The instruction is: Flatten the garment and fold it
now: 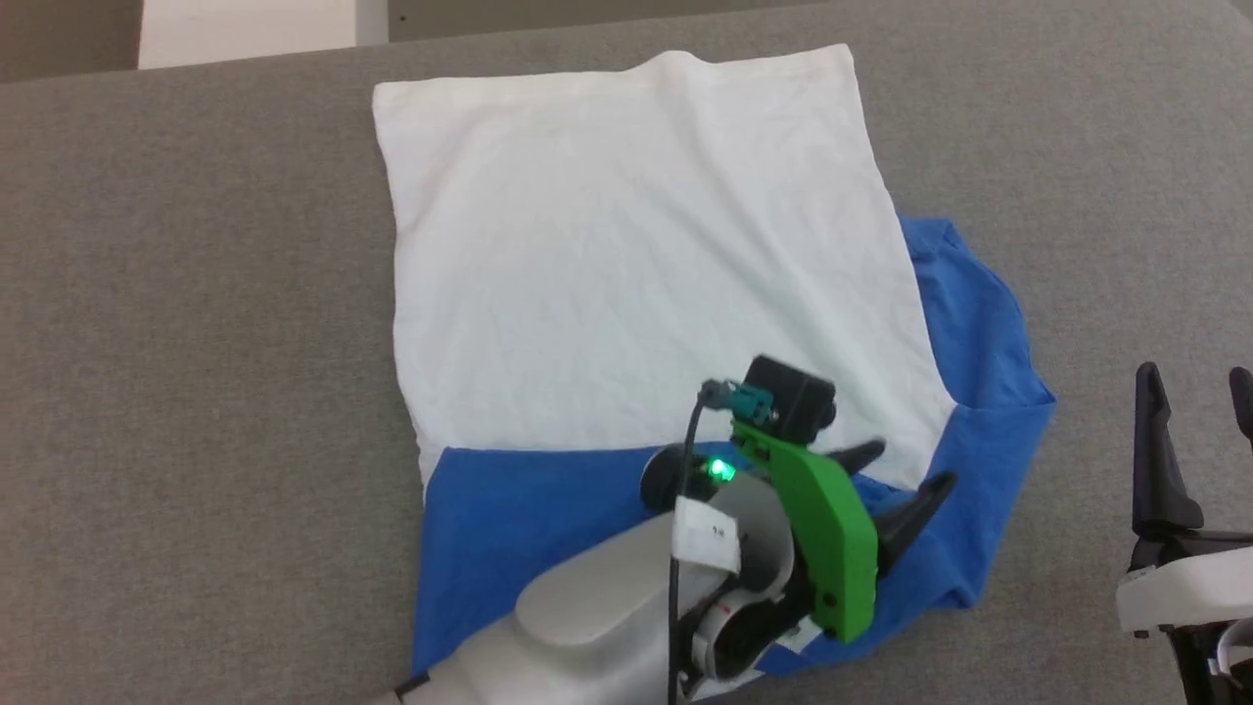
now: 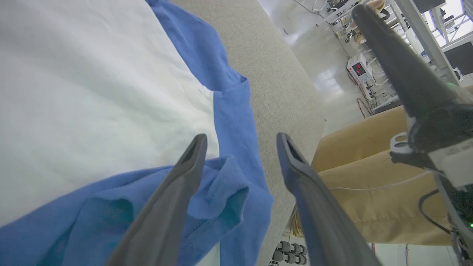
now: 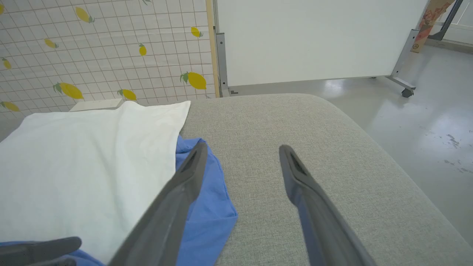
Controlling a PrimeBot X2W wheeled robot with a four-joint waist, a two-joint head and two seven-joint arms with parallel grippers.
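The garment (image 1: pixel 636 264) lies on the grey table, its white body spread toward the far side. Its blue parts bunch along the near edge and the right side (image 1: pixel 979 333). My left gripper (image 1: pixel 905 470) hovers over the blue cloth at the near right corner, open, its fingers pointing right. In the left wrist view the crumpled blue sleeve (image 2: pixel 221 192) sits between and under the spread fingers (image 2: pixel 192 162), with nothing gripped. My right gripper (image 1: pixel 1199 387) stands open over bare table to the right of the garment (image 3: pixel 92 162), fingers apart and empty (image 3: pixel 240 151).
The grey padded table (image 1: pixel 196 392) runs wide on both sides of the shirt. Its right edge (image 2: pixel 295 92) drops to a shiny floor with equipment and a tan padded surface (image 2: pixel 369 147). A white panel (image 3: pixel 314 37) and a lemon-print wall stand beyond the far edge.
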